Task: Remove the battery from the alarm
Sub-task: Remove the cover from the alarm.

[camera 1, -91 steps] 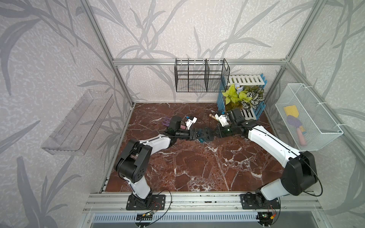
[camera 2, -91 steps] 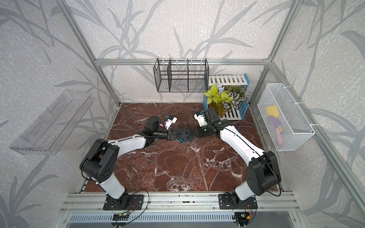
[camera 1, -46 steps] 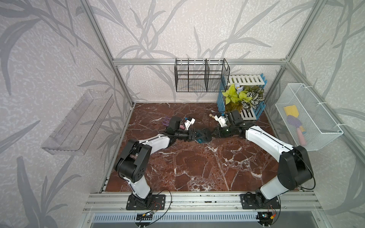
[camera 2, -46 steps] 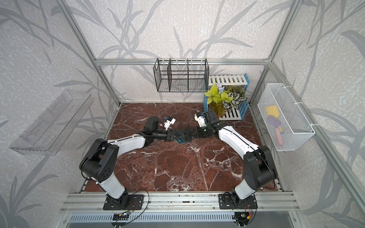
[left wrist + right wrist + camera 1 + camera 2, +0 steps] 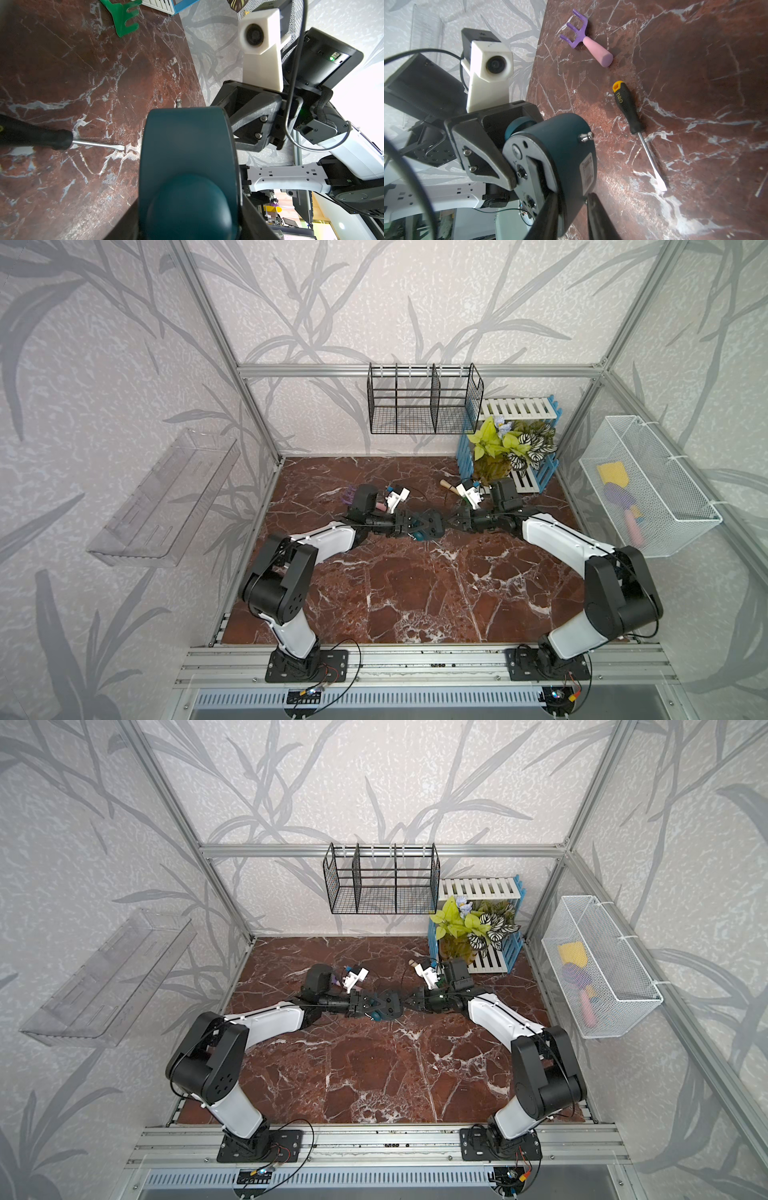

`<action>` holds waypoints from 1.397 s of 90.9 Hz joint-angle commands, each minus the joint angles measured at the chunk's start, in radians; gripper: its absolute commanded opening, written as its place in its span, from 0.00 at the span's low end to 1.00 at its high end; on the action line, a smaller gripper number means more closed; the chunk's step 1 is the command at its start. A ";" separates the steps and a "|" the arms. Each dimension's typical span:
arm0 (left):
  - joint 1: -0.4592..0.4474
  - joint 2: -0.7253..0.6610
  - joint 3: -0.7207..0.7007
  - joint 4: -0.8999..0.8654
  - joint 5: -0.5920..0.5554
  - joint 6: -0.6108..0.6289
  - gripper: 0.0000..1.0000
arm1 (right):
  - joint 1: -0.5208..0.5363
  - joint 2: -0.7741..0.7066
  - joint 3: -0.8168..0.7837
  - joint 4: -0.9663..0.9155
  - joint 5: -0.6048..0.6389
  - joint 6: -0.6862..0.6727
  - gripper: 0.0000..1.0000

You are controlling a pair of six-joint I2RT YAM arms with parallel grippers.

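White mesh basket (image 5: 683, 493) holds sponge (image 5: 611, 472); left jaws grasp alarm (image 5: 187, 155); right jaws parted.

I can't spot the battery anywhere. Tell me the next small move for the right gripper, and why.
Probably slide the right gripper a little inward over the alarm's back and feel for the battery bay. The left gripper clamps the alarm clear of the table, back turned to the right gripper, whose fingertips sit slightly apart at the back's rim. No battery shows yet.
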 commanded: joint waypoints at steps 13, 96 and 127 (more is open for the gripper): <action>0.018 0.037 0.083 -0.185 -0.124 0.132 0.09 | 0.021 -0.035 -0.023 0.104 -0.106 0.051 0.29; -0.128 -0.253 0.201 -0.955 -1.387 0.631 0.09 | 0.215 0.309 0.389 -0.397 0.614 -0.439 0.49; 0.035 -0.480 0.114 -0.925 -1.353 0.440 0.10 | 0.323 0.777 1.042 -0.858 0.730 -0.610 0.56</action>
